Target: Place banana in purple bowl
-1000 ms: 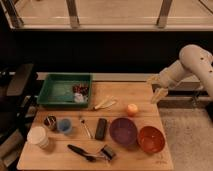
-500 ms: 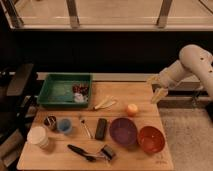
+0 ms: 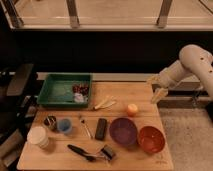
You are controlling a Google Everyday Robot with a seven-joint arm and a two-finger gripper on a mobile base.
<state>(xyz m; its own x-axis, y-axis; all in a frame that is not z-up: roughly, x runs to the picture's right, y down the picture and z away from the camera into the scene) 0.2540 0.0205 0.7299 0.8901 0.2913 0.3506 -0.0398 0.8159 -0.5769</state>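
The pale yellow-cream banana (image 3: 105,103) lies on the wooden table (image 3: 60,159), just right of the green tray. The dark purple bowl (image 3: 123,132) stands toward the front right of the table, next to an orange-red bowl (image 3: 151,139). My gripper (image 3: 158,93) hangs from the white arm (image 3: 192,64) above the table's far right edge, well to the right of the banana and behind the bowls. It holds nothing that I can see.
A green tray (image 3: 64,90) with small items stands at the back left. A round orange fruit (image 3: 132,109) sits between banana and bowls. A black bar (image 3: 101,128), fork (image 3: 85,126), blue cup (image 3: 64,125), white container (image 3: 38,136) and black utensil (image 3: 82,151) lie in front.
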